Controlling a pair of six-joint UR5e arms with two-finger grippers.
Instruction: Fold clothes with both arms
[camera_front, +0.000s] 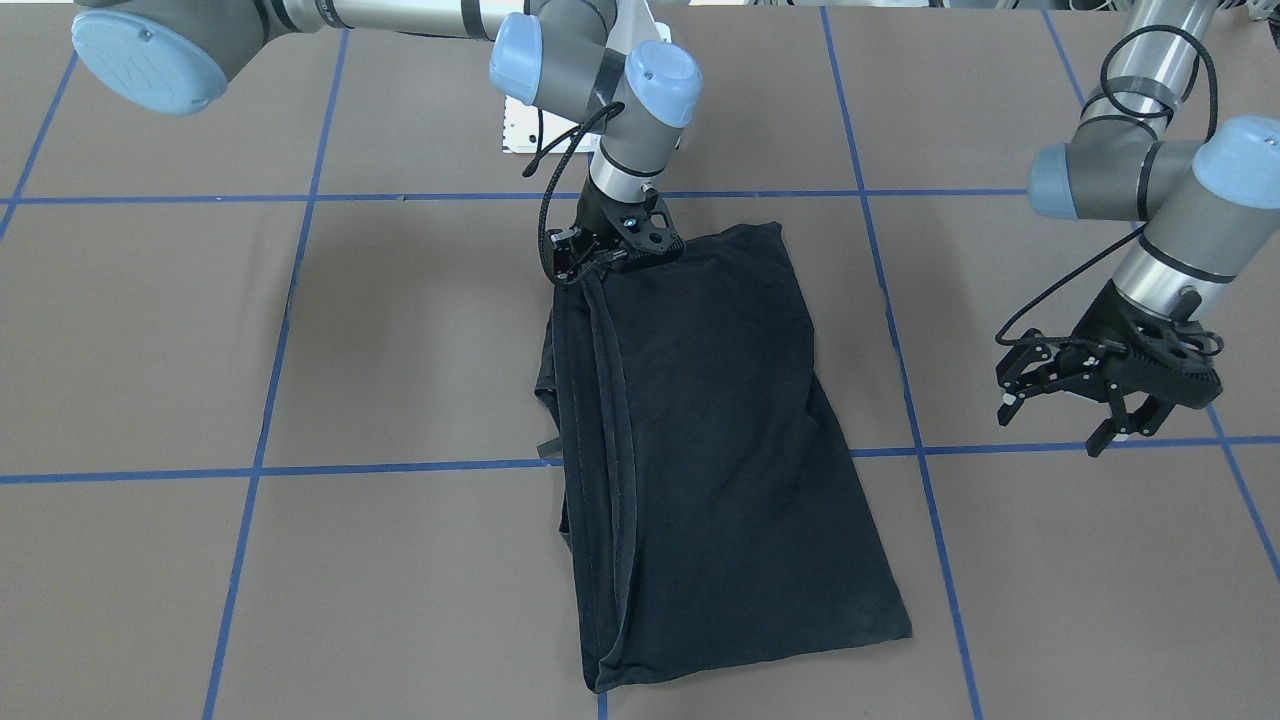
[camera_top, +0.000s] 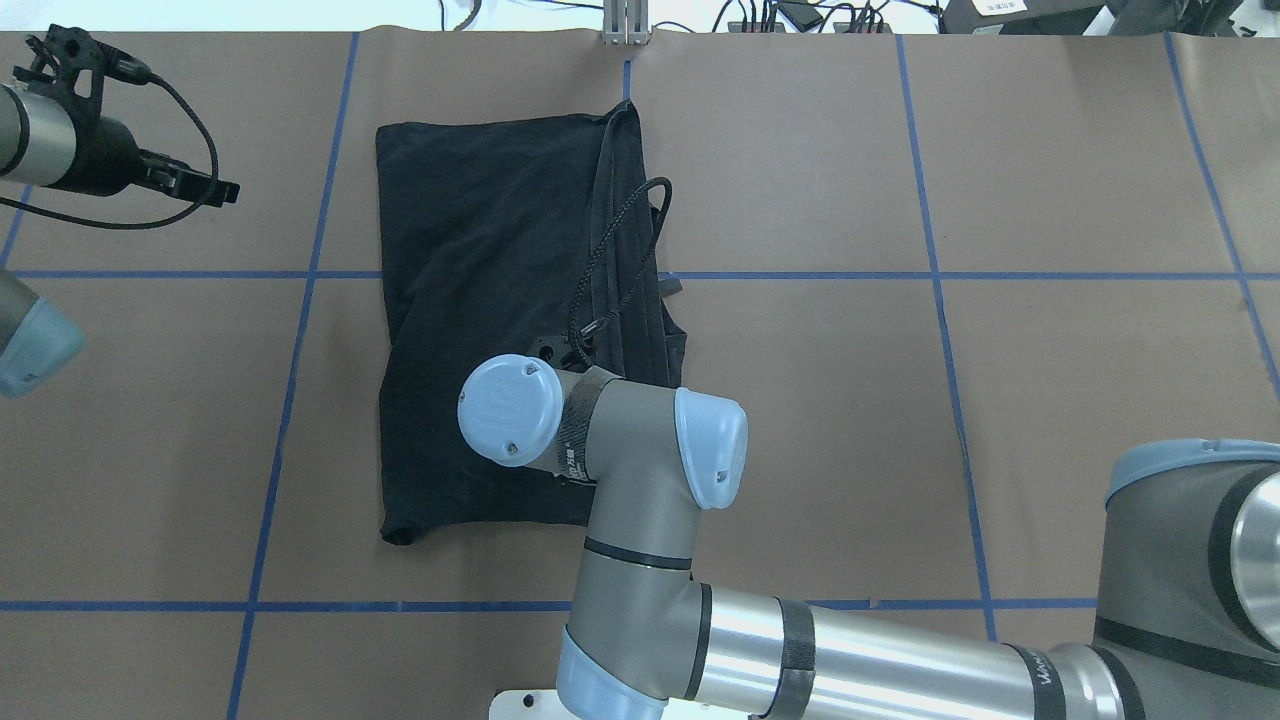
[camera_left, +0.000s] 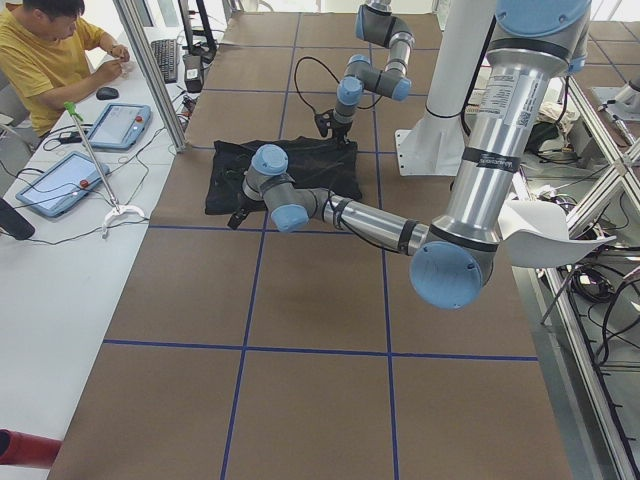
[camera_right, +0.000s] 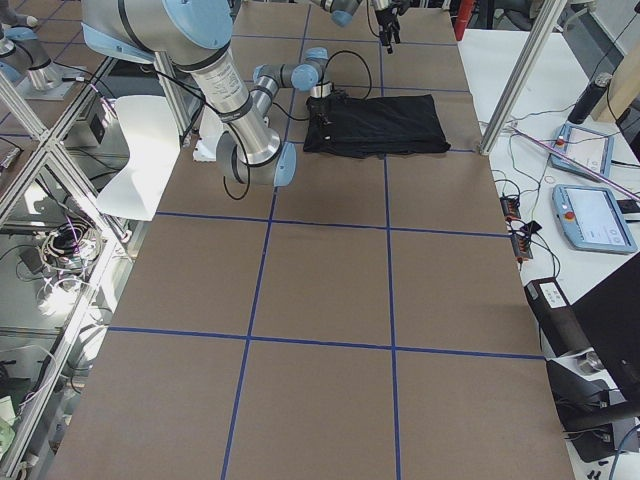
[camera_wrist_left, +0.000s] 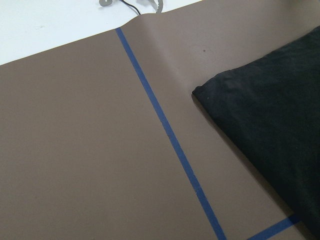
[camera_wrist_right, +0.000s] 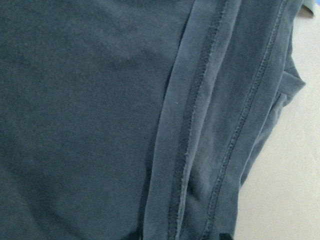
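- Front-facing: your right gripper (camera_front: 607, 258) is down on the robot-side corner of the T-shirt (camera_front: 720, 450), still open at the bunched hems. The shirt lies folded in a long black strip across a blue tape line (camera_front: 350, 470) on the brown table (camera_front: 400, 330). Your left gripper (camera_front: 1070, 415) hangs well apart from it, fingers spread wide and holding nothing.
- Overhead: the right arm (camera_top: 620, 450) covers its own gripper (no look at the fingers here). The left gripper sits at the far-left edge.
- Left side: the shirt lies flat mid-table, and a person (camera_left: 40, 75) sits at the desk beyond.
- Right side: the shirt is far up the table.
- Left wrist: you see just a shirt corner beside the tape.
- Right wrist: stitched hems fill the frame, close up.
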